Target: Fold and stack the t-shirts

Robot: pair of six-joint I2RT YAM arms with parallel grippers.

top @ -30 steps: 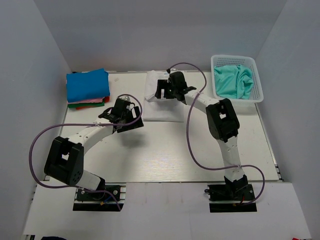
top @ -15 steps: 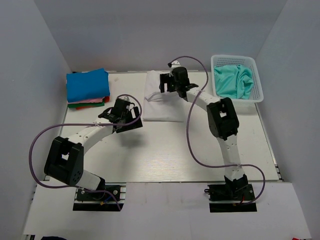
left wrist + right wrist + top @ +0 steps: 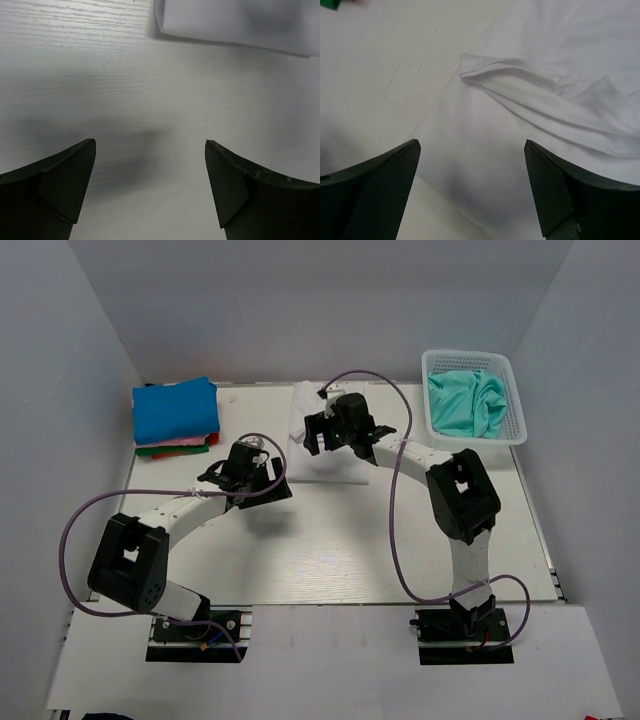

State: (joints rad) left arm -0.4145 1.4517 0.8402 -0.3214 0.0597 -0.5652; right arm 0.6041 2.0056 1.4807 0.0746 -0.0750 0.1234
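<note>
Hovering over white cloth t-shirt [image 3: 520, 100] near pale table [image 3: 330, 540] far edge, right gripper [image 3: 471, 144] has pulled nearer, fingers wide, empty; left gripper [image 3: 150, 142] wide beside it; next fold likely.

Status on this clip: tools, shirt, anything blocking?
Left tool open over table. Right tool open above white t-shirt, unheld. Nothing in the way.

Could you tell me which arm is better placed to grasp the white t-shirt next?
Probably the right: the right gripper is open directly above the white t-shirt, near a raised crease. The left gripper, also open, faces the bare table, with only the shirt's edge ahead of it.
</note>
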